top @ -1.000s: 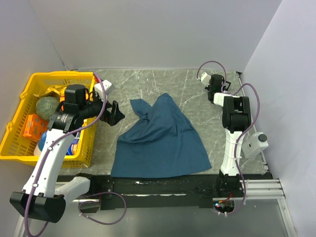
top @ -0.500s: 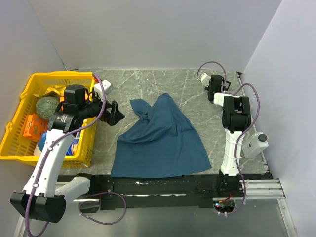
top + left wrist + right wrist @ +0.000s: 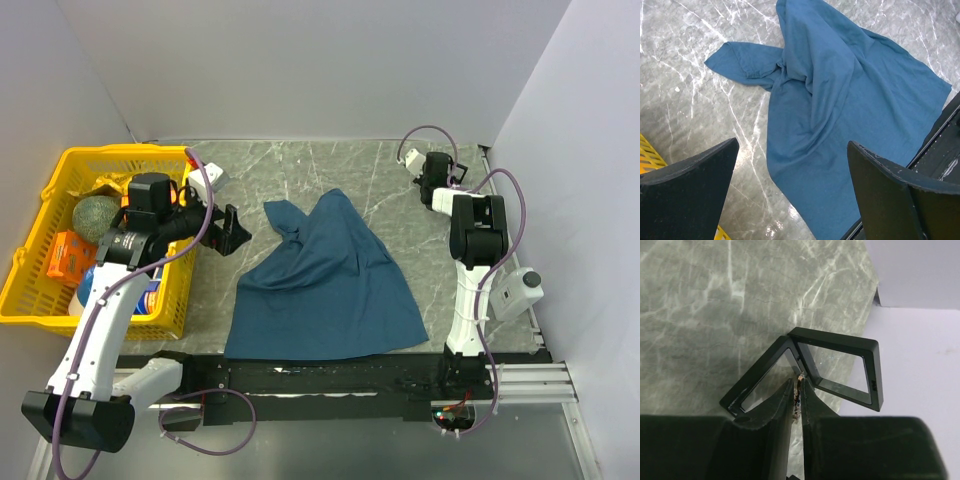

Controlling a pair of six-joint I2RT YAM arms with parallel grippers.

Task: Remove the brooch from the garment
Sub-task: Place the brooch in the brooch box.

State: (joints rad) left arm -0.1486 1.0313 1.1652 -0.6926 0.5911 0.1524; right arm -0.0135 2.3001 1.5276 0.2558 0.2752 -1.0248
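Note:
The dark teal-blue garment (image 3: pixel 325 280) lies crumpled on the grey marble table, and fills much of the left wrist view (image 3: pixel 840 100). My left gripper (image 3: pixel 232 232) hovers open and empty just left of the garment's upper sleeve; its jaws stand wide apart (image 3: pixel 792 144). My right gripper (image 3: pixel 430 165) is at the far right of the table. In the right wrist view it (image 3: pixel 798 382) is shut on a small thin brooch (image 3: pixel 799 388), orange at its tip, held over an open black display case (image 3: pixel 874 375) with clear windows.
A yellow basket (image 3: pixel 60 170) at the left holds a green ball (image 3: pixel 95 215), an orange box (image 3: pixel 68 255) and other items. White walls enclose the table on the left, far and right sides. A black rail (image 3: pixel 330 375) runs along the near edge.

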